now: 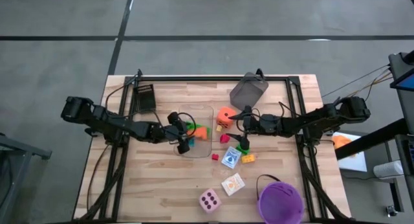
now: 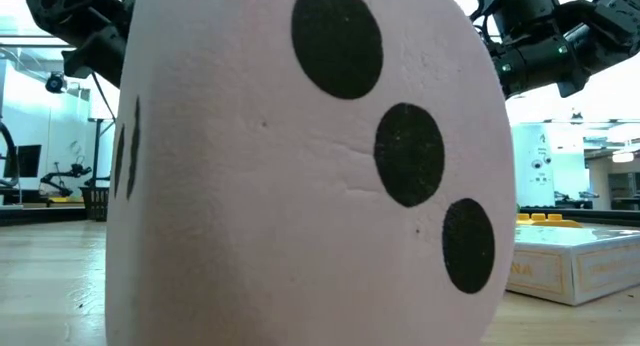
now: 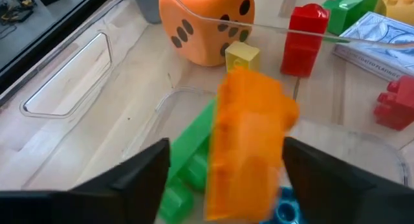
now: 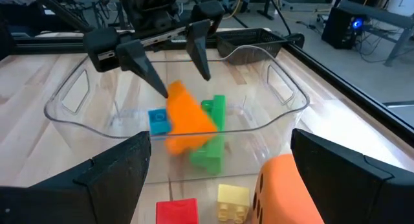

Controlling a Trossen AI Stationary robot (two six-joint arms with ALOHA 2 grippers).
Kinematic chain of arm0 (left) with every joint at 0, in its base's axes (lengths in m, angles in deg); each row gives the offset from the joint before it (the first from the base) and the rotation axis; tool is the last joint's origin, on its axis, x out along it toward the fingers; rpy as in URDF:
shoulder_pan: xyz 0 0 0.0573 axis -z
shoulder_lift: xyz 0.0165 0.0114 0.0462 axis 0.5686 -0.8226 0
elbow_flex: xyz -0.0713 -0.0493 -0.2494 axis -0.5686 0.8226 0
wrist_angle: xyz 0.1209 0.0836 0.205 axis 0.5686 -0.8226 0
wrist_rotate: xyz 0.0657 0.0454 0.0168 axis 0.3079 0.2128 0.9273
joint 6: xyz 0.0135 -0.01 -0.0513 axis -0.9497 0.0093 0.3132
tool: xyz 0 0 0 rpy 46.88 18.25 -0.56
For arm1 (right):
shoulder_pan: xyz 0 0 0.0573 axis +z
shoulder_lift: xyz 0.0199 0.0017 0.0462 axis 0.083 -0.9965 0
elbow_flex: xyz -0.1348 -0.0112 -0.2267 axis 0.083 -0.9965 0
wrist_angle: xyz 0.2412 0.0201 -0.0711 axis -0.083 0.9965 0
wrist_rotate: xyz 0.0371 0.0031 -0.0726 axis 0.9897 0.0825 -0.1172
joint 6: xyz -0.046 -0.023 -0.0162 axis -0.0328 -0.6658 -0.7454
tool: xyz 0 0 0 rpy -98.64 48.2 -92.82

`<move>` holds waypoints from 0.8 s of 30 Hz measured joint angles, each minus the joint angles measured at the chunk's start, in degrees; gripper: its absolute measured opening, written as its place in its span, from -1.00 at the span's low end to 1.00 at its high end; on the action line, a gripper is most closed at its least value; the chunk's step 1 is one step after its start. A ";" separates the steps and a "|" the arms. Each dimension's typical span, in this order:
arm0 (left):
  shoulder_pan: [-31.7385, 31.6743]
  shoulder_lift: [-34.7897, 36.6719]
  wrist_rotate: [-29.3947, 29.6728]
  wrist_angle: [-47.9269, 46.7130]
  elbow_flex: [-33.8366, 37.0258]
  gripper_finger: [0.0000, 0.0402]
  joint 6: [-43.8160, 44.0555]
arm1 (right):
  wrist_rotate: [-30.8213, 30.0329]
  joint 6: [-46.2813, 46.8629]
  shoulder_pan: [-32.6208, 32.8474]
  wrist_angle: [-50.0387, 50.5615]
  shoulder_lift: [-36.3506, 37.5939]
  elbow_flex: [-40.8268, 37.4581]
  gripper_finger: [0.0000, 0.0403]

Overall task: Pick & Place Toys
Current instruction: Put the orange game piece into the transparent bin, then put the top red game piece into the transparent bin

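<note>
So the left gripper (image 1: 182, 128) is hanging right over the clear tray (image 1: 208, 111) in the middle of the table (image 1: 155, 185), fingers spread apart, and an orange brick (image 4: 187, 117) is between and just below them, blurred and tilted, with neither finger visibly touching it. Under it in the tray there's a green brick (image 4: 213, 136) and a little blue piece (image 4: 158, 121). The right gripper (image 1: 243, 130) sits just past the tray's right edge, fingers wide and nothing between them, pointing back at the tray. Around it: an orange dotted die (image 1: 225, 115) just off the tray's right rim, plus a red brick (image 3: 303, 39) and a small yellow brick (image 3: 242, 56) just beside the die. Toward the front right corner there are two white picture cards (image 1: 231, 158), a pink dotted die (image 1: 209, 200) and the purple bucket (image 1: 280, 202). A grey bin (image 1: 248, 91) sits at the back edge. The low view is basically all pink die.
</note>
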 joint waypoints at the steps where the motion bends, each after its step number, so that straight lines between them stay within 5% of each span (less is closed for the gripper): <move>1: 0.00 0.00 0.00 -0.04 0.00 0.59 0.00 | 0.00 0.11 0.00 0.09 0.00 0.00 0.83; 7: 0.16 0.38 0.00 0.83 -0.48 0.85 -0.44 | 0.00 0.90 0.00 1.57 0.00 0.00 0.83; 17: 4.72 2.45 -0.01 14.62 0.80 0.87 -8.56 | -0.01 4.30 0.18 19.01 -3.60 6.53 0.83; 24: 5.68 2.58 -0.91 15.47 2.38 0.87 -10.40 | 0.20 3.23 1.87 26.87 -7.61 12.49 0.83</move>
